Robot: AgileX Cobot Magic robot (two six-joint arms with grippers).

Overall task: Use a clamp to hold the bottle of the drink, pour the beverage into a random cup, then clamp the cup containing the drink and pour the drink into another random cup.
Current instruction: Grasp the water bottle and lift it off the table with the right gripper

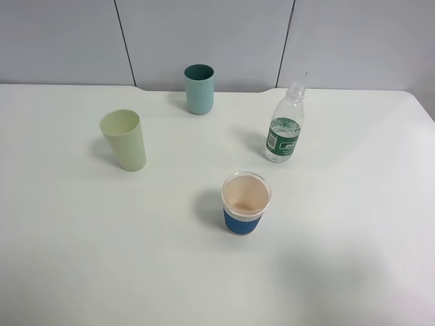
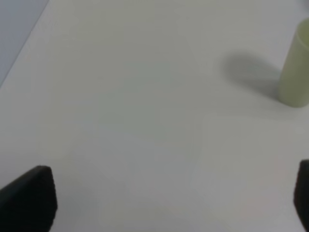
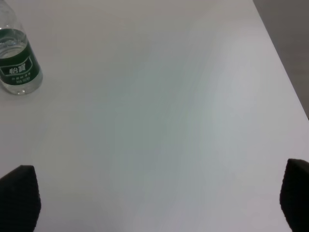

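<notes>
Arms don't show in the high view; the wrist views catch only black tips at the frame corners. left gripper (image 2: 166,198): fingers (image 2: 29,198) wide apart, only bare desk (image 1: 353,238) between. right gripper (image 3: 158,195): same, spread and holding nothing.

The pale yellow-green tumbler (image 1: 124,139) stands upright on the left of the desk; inside looks empty. In the blurry left wrist view it is cut off at the frame edge.

The bottle (image 1: 285,129) is upright on the right, with clear liquid (image 1: 279,156) up to about the top of the label. Can't tell if it's capped. Right wrist shows only its lower part.

The blue-sleeved cup (image 1: 245,204) is front centre; its beige inside looks empty. The teal tumbler (image 1: 199,89) is at the back; interior dark, contents unreadable. All four stand well apart.
</notes>
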